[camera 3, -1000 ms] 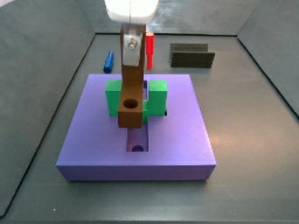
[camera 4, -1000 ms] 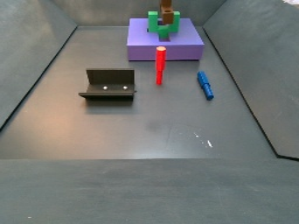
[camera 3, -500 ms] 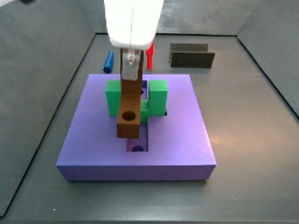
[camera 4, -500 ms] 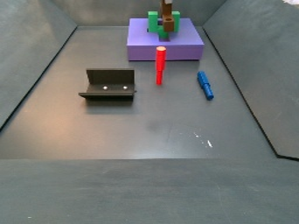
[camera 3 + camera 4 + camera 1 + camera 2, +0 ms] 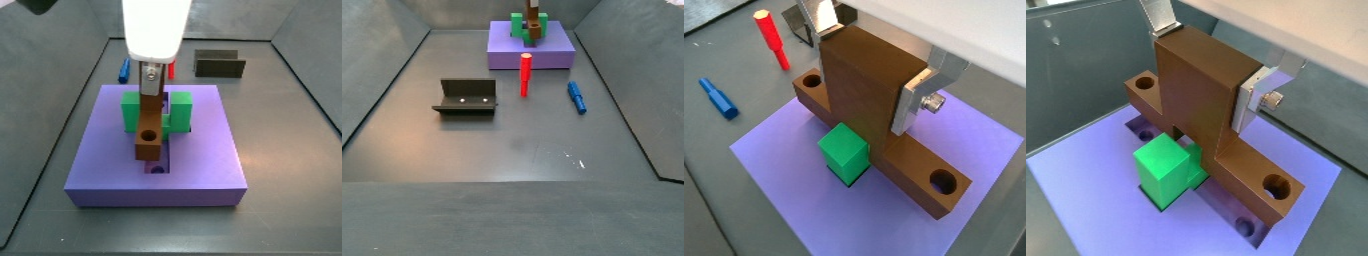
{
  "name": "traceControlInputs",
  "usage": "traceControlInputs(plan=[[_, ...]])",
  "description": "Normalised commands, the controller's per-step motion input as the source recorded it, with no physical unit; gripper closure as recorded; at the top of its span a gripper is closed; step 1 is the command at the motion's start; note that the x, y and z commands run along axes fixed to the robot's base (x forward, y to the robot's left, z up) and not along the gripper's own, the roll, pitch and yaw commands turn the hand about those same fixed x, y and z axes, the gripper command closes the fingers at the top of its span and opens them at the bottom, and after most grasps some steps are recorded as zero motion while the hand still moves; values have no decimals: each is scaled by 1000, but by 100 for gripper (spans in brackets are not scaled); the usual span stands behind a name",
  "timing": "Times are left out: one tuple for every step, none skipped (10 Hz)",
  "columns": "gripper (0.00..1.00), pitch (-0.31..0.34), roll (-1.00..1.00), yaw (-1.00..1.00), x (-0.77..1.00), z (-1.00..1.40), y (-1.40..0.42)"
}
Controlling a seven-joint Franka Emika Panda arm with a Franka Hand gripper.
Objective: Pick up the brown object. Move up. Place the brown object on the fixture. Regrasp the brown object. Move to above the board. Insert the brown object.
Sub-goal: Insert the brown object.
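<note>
Gripper (image 5: 875, 62) on upright brown object (image 5: 869, 88) w/ round end holes.

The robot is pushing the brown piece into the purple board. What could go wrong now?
The tool holds the brown piece upright over the slot in the purple board. If the piece is a little off the slot, it might jam on the edge. It also sits close against the green block, so it could rub or catch there. Letting go too soon might leave it tilted.
</note>
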Motion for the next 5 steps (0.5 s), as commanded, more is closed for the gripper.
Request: traceControlInputs(plan=[[100, 6, 0, -3, 283, -123, 0], [100, 10, 7, -54, 217, -143, 0], [100, 0, 29, -51, 6, -220, 14], [100, 0, 30, -51, 0, -203, 57], [100, 0, 20, -34, -40, -180, 77]])
